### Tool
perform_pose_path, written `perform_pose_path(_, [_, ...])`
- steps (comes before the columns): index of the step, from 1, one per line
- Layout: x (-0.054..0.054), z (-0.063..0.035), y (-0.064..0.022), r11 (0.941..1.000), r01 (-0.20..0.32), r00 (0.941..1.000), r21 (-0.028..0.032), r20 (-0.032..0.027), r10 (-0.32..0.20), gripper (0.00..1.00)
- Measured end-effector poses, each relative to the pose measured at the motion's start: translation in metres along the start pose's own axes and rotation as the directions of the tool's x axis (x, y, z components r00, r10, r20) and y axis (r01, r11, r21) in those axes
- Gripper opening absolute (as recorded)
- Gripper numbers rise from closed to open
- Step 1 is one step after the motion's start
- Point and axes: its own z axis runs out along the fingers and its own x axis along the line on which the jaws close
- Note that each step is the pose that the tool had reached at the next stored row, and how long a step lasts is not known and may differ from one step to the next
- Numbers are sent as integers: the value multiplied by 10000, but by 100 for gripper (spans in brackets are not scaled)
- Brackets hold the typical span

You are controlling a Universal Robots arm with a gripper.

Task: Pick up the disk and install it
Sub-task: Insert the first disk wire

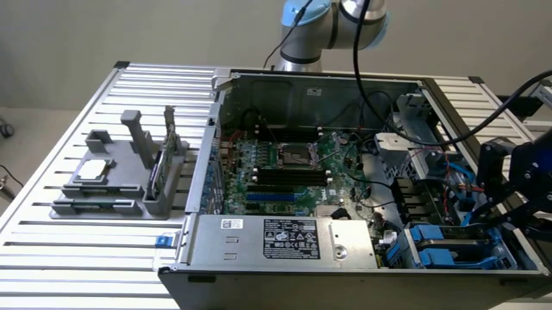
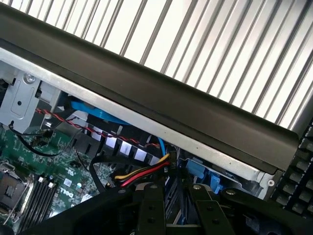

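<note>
We see the gripper (image 1: 493, 213) half cut off over the computer case's (image 1: 258, 285) near corner, at the exterior view's right; we cannot tell its grip. The blue-railed disk (image 1: 444, 248) lies beneath, mostly in view.

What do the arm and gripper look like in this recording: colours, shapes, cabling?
The arm is built of silver-grey cylindrical joints with light-blue end caps. A black cable hangs from it and loops towards the wrist. The gripper is matte black and angular, made of bolted parts with small screw heads showing. No lettering or logo can be made out on either.
</note>
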Motion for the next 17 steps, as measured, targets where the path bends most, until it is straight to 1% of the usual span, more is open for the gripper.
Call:
perform_pose_path(3, [-10, 0, -1, 10000, 3, 10000, -8, -21, -3, 25])
perform_pose_path(8, [-13, 4, -2, 10000, 31, 9999, -38, -98, -31, 25])
perform_pose_path(17, [-22, 7, -2, 10000, 90, 9999, -37, -112, -91, 25])
